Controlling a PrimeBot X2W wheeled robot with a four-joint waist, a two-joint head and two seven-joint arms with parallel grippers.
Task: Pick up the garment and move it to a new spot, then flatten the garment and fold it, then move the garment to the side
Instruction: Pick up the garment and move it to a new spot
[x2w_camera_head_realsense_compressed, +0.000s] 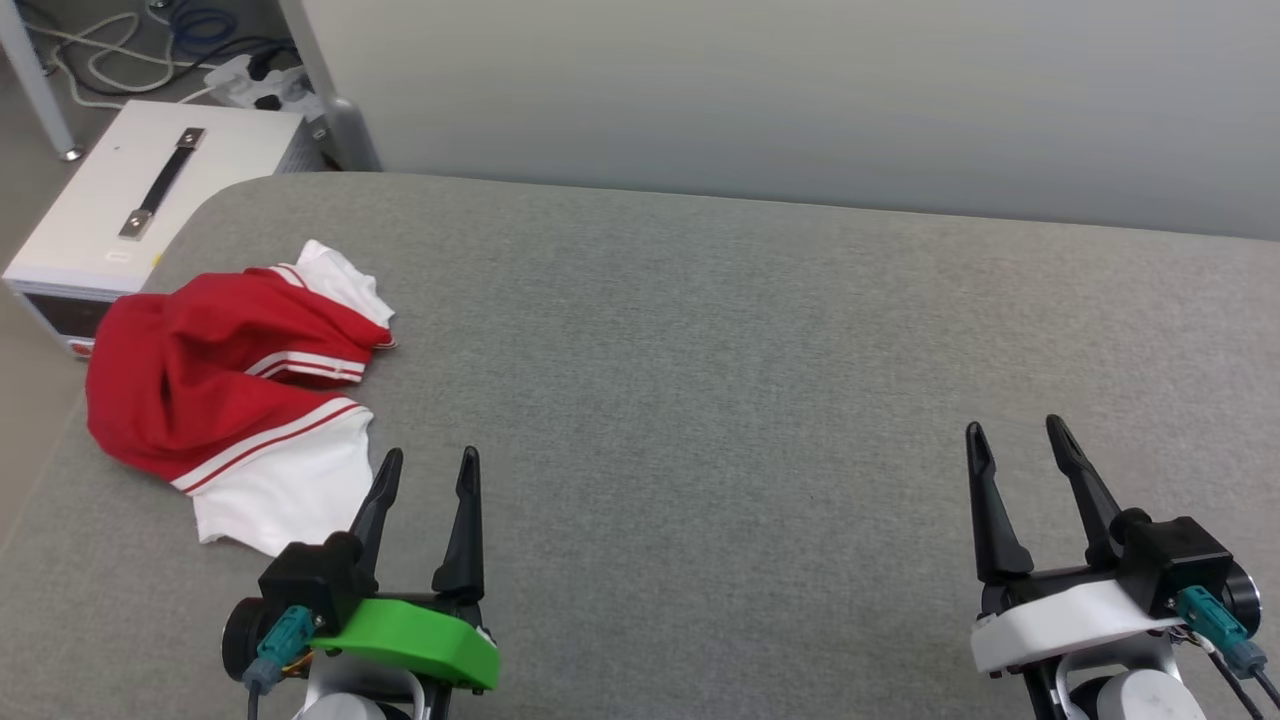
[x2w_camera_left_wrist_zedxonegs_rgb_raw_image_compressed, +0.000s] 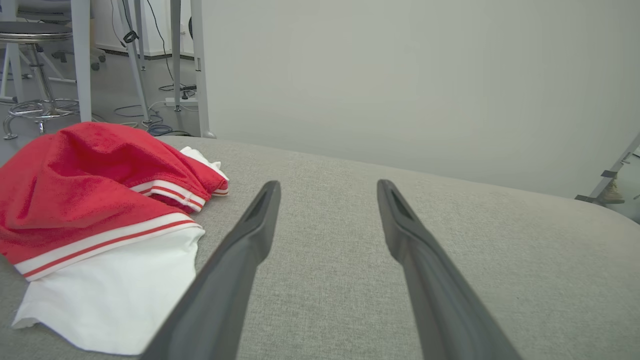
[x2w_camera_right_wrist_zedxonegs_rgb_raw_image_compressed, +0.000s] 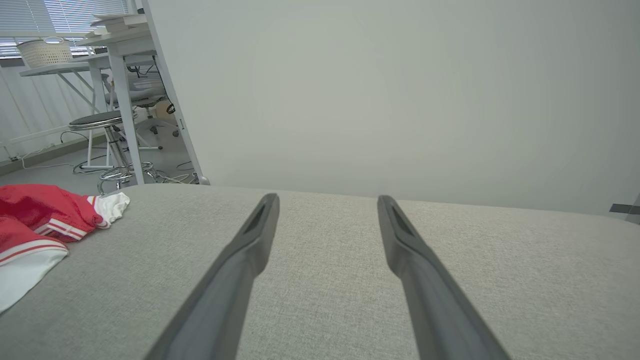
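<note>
Beside garment (x2w_camera_head_realsense_compressed: 230, 390), left claw (x2w_camera_head_realsense_compressed: 432, 455) agape, empty; right claw (x2w_camera_head_realsense_compressed: 1013, 425) same; head view adds white box (x2w_camera_head_realsense_compressed: 150, 200)

Head view looks down, both wrist views skim low; all share the garment (x2w_camera_head_realsense_compressed: 200, 370) and surface (x2w_camera_head_realsense_compressed: 700, 350).

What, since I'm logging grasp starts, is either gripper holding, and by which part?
Nothing: the left gripper and right gripper are open and empty; the garment lies ungripped.
</note>
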